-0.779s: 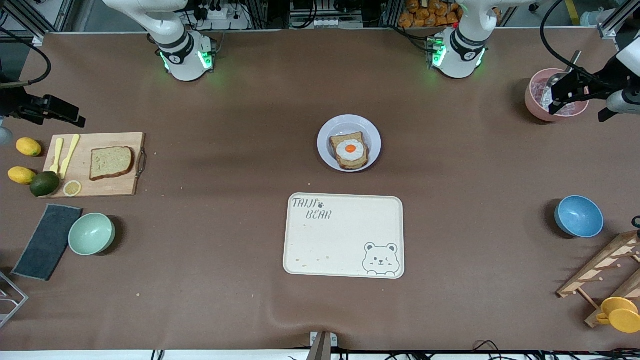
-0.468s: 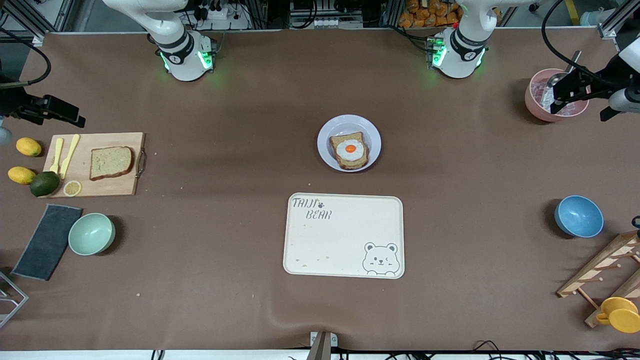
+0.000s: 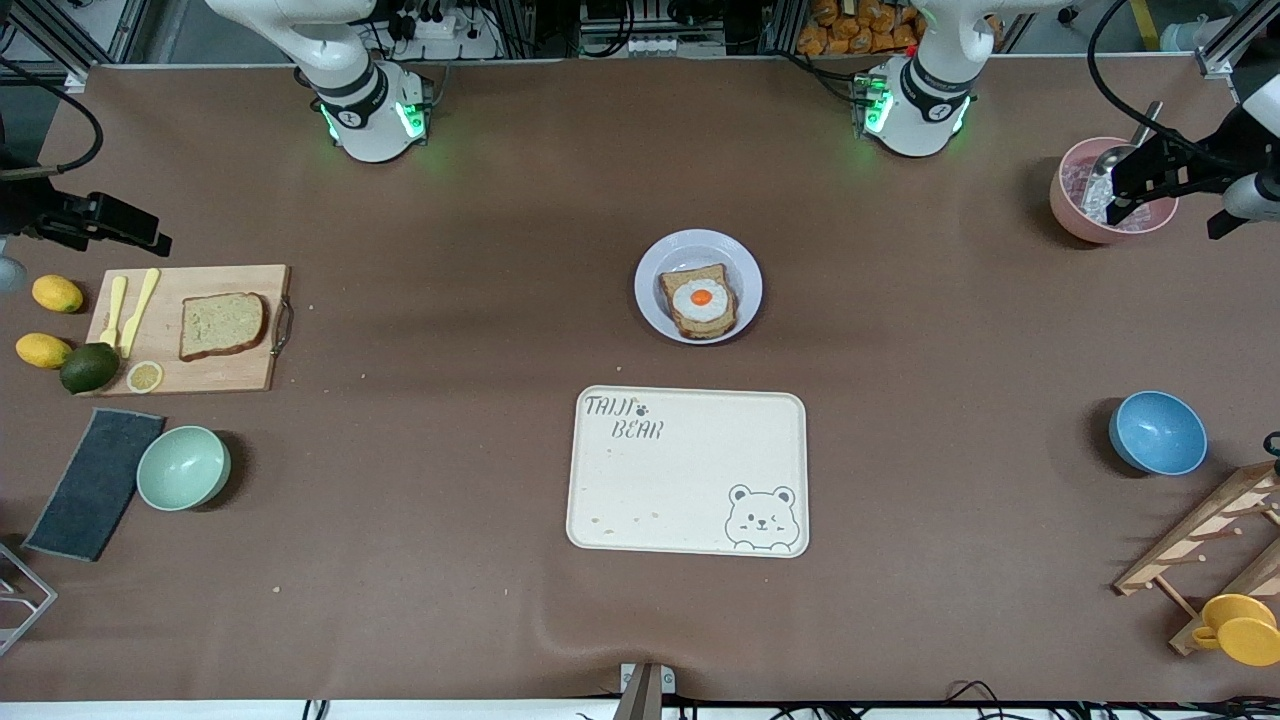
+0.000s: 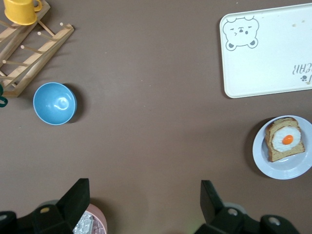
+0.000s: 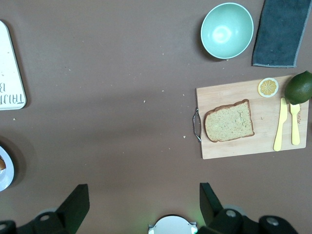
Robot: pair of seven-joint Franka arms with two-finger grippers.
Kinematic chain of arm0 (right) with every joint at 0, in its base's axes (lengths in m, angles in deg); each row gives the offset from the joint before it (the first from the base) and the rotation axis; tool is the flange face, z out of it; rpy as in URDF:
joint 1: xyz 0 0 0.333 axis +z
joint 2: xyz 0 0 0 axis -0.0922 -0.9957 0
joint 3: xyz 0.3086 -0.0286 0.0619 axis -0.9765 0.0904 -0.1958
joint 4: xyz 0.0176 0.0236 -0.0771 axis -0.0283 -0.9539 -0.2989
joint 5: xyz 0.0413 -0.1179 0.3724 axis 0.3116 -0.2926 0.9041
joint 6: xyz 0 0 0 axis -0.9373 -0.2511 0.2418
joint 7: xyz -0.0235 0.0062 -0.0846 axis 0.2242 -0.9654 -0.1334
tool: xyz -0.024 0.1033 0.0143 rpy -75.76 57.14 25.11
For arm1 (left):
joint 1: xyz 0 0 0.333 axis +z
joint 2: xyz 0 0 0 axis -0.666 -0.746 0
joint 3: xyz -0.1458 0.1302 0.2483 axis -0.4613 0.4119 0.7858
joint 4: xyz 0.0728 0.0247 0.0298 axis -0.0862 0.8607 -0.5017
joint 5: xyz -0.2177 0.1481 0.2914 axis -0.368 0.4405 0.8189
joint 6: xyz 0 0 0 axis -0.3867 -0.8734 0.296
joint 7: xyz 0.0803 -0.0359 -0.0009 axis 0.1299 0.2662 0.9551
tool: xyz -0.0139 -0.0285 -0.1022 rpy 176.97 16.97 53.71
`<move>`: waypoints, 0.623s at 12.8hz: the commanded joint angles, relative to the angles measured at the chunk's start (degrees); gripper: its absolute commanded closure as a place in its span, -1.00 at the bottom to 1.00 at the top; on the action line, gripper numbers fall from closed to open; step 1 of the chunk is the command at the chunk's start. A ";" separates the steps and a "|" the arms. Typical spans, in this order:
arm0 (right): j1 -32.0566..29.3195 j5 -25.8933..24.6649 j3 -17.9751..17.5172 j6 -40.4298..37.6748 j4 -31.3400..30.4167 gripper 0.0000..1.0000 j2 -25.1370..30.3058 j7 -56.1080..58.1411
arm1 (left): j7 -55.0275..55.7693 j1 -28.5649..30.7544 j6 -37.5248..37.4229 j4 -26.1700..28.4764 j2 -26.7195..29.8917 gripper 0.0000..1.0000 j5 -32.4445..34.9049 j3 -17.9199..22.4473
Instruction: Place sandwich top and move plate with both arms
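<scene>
The sandwich top lies flat on a wooden cutting board at the right arm's end of the table; it also shows in the right wrist view. The plate sits mid-table and holds a toast slice with a fried egg; both show in the left wrist view, the plate and the egg toast. My right gripper is open and empty, high over the table by the board; its own view shows wide jaws. My left gripper is open and empty over a pink bowl; its own view shows the same.
A cream bear-print tray lies nearer the front camera than the plate. Mint bowl, dark cloth, lemons and avocado surround the board. Blue bowl, wooden rack and yellow cup stand at the left arm's end.
My left gripper has drifted slightly toward the left arm's end of the table over the pink bowl. The right gripper and all objects have not visibly moved.
</scene>
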 commanded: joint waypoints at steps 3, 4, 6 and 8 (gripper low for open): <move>-4.06 -0.89 0.17 2.91 0.18 -1.00 -5.04 4.76 | -0.68 0.36 -1.21 -0.65 -0.59 -1.00 0.90 -0.04; -5.29 -0.89 0.17 4.23 0.18 -1.00 -6.70 7.22 | -0.68 0.36 -1.21 -0.91 -1.55 -1.00 0.81 -0.04; -7.84 -0.72 0.17 6.43 0.00 -1.00 -10.05 9.70 | -0.67 0.54 -0.95 -0.91 -1.74 -1.00 1.25 -0.04; -10.30 -0.63 0.08 8.80 -0.35 -1.00 -13.73 12.41 | -0.68 0.89 -0.77 -1.08 -2.87 -1.00 0.90 -0.04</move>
